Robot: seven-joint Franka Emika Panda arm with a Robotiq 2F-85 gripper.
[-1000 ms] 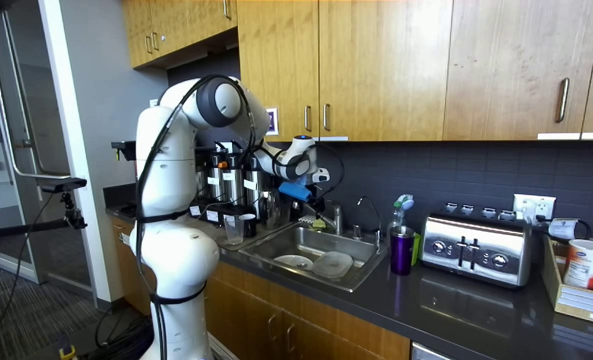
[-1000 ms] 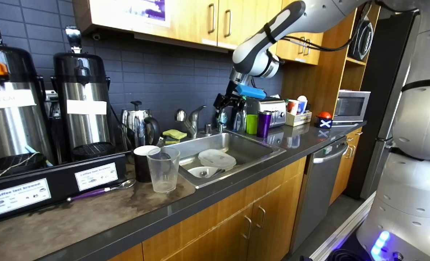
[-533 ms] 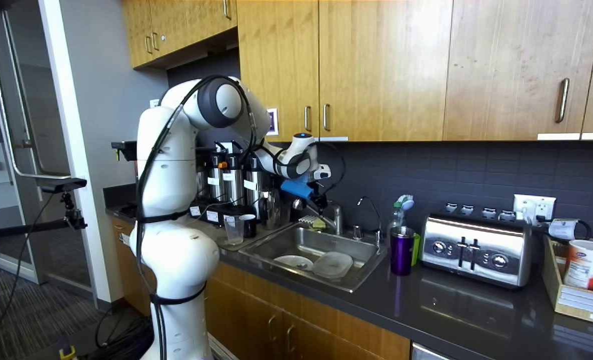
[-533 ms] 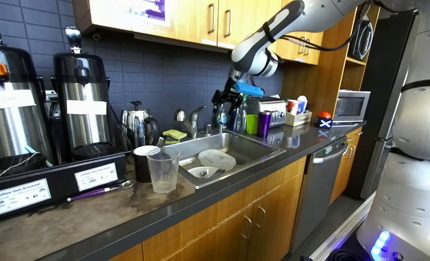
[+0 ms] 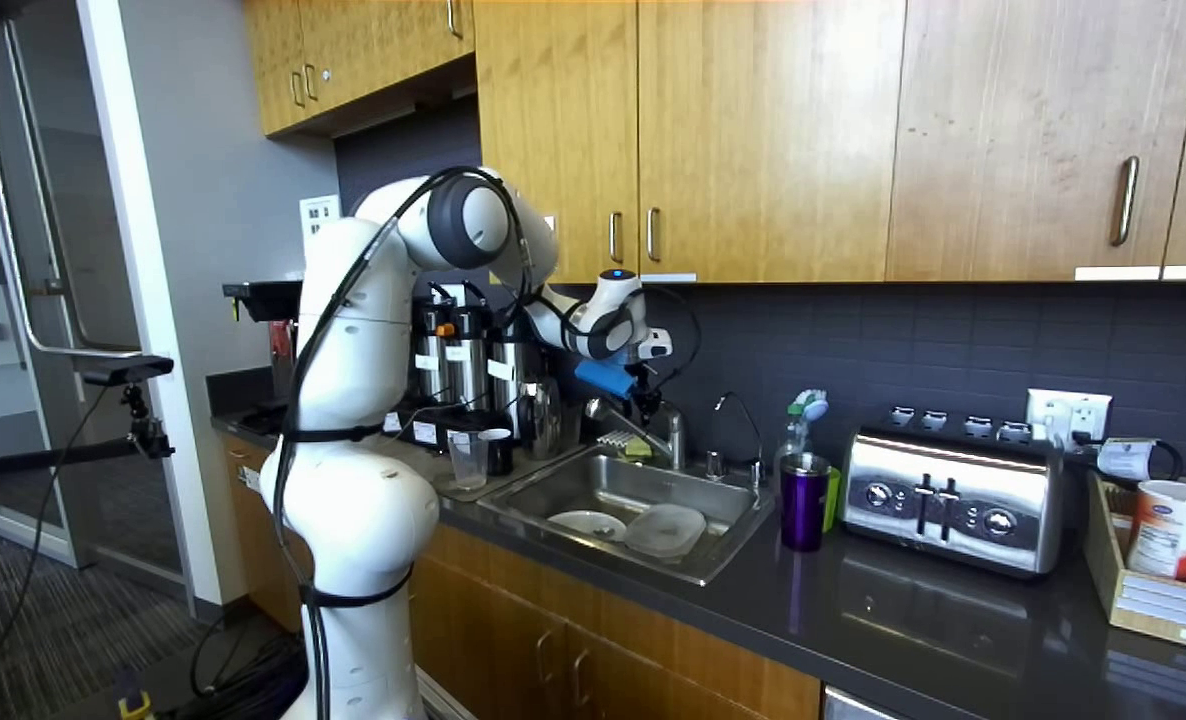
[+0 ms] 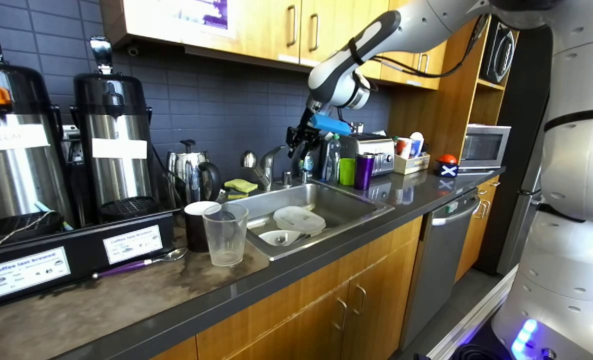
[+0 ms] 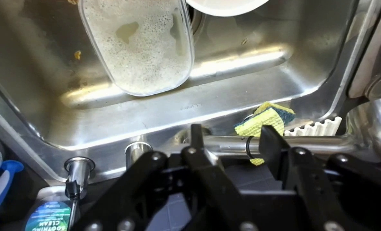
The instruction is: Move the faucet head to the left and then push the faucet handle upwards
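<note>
"Coffee last brewed" on cards (image 6: 25,271)

A glossy dark grey counter (image 5: 753,575) runs to the lower right of the frame in an exterior view, a steel sink (image 5: 613,486) set into it. To the sink's right stand a purple cup (image 5: 803,505), a green cup (image 5: 832,500) partly behind it, a chrome toaster (image 5: 953,500) and, at the right edge, a light tray (image 5: 1168,608). In an exterior view a brown mat (image 6: 126,300) lies at lower left, and a red-topped box (image 6: 447,167) and a microwave (image 6: 485,145) stand toward the right
</note>
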